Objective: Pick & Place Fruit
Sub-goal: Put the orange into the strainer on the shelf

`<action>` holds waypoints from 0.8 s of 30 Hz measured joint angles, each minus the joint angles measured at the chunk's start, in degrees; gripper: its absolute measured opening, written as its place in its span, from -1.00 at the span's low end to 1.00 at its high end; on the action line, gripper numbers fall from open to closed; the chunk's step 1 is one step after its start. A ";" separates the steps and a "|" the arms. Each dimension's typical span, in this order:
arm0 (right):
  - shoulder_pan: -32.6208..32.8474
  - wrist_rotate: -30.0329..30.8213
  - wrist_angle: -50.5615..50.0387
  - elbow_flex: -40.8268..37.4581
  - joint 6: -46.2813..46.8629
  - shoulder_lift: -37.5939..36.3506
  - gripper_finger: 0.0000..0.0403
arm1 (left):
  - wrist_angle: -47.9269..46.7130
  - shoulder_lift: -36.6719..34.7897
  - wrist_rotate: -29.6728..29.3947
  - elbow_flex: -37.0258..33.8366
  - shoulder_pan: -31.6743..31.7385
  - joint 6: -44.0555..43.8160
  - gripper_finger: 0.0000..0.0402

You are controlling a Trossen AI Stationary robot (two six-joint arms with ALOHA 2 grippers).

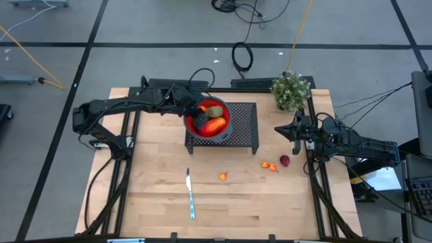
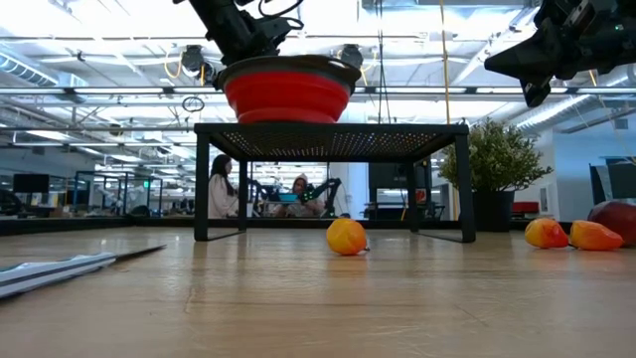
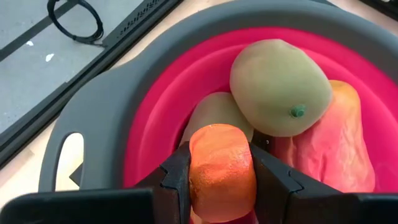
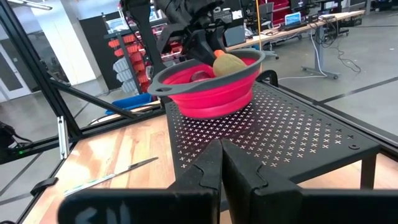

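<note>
Open desk point(image 1: 155, 175) lies left of the knife point(image 1: 190, 194); the perforated stand point(image 1: 244, 125) and potted plant point(image 1: 291, 90) block the back

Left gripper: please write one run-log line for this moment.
left gripper: shut on orange fruit, over red bowl | right gripper: shut, idle

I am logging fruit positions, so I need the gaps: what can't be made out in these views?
- Bowl contents: low view, hidden by its wall.
- Second green fruit: left wrist view, mostly hidden behind the orange piece in the left end effector.
- Dark red fruit: low view, cut by the edge.
</note>
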 joint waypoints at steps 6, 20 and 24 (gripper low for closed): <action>0.00 -0.02 -0.02 0.00 0.00 0.00 -1.00 | -0.26 0.00 0.26 0.00 -0.16 -0.21 -0.41; 0.00 -0.02 -0.01 0.00 -0.01 0.00 -1.00 | -0.35 0.00 -1.14 0.00 -0.42 -0.26 -0.41; 0.00 -0.02 -0.02 0.00 -0.02 0.00 -1.00 | -0.33 0.00 -1.25 0.00 -0.39 -0.30 -0.41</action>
